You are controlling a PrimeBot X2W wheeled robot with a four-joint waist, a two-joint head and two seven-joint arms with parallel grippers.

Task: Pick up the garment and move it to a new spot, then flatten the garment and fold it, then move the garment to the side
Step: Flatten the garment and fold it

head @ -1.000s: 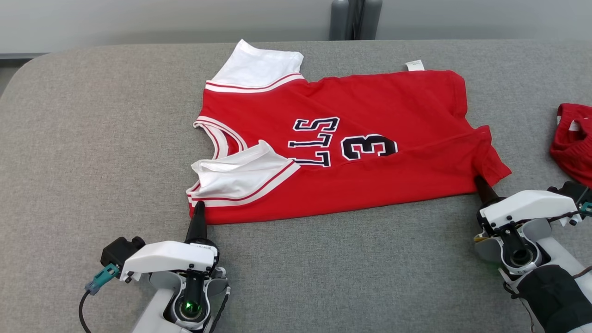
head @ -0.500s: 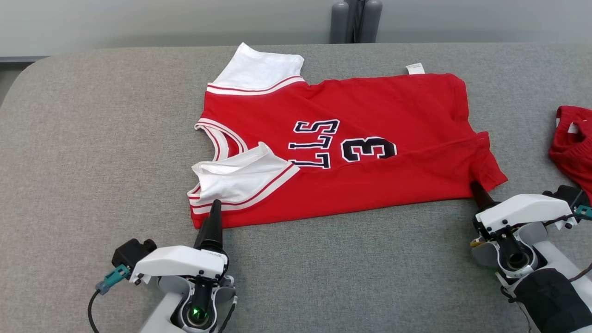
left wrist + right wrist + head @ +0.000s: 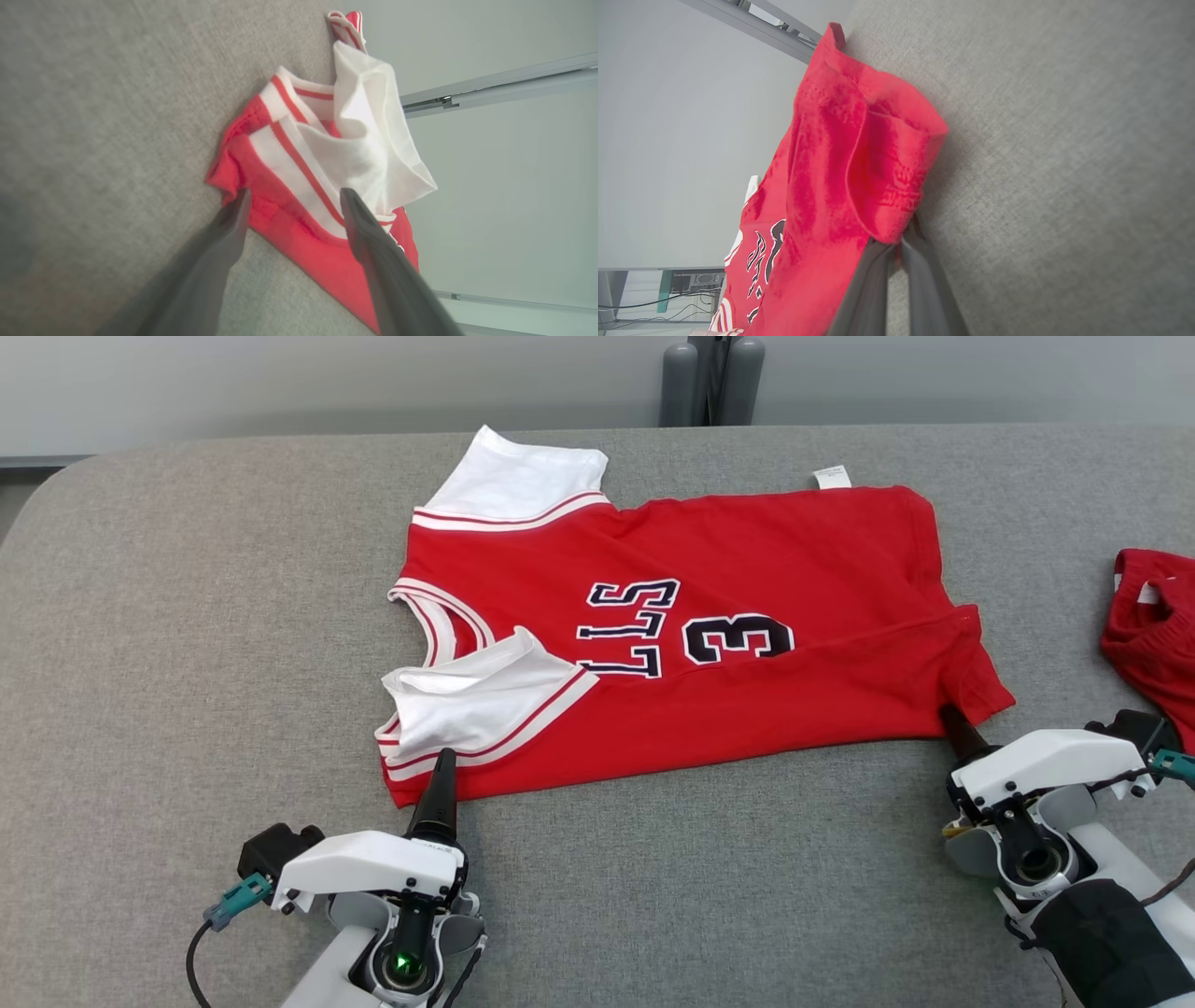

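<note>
Two grippers sit at the near edge of the soft red jersey with white sleeves and navy lettering (image 3: 672, 644). It lies spread near the middle of the grey fabric-covered table (image 3: 187, 616), neck end to our left, hem end to our right. Its near white sleeve (image 3: 476, 695) is crumpled back over the chest.
— first note-taker

Noted. Our left gripper (image 3: 295, 196) has its fingers spread wide on either side of the red corner under that sleeve, nothing pinched. Our right gripper (image 3: 896, 245) is closed tight on the near hem corner, cloth bunched over its tips.
— second note-taker

Handling, as we judge it: light, thin, limp. No stiffness at all, so it will sag between two holds and drag wherever it touches. The table covering looks rough enough to catch it rather than let it slide.
— first note-taker

Agreed. We favour the corners, where hems and the striped sleeve band double up and give the fingers something thicker to bite. The left should take both layers at the shoulder corner; catching only the top layer would let the jersey open. A second red cloth (image 3: 1148, 635) lies well apart at the right edge, so we keep clear of it.
— second note-taker
</note>
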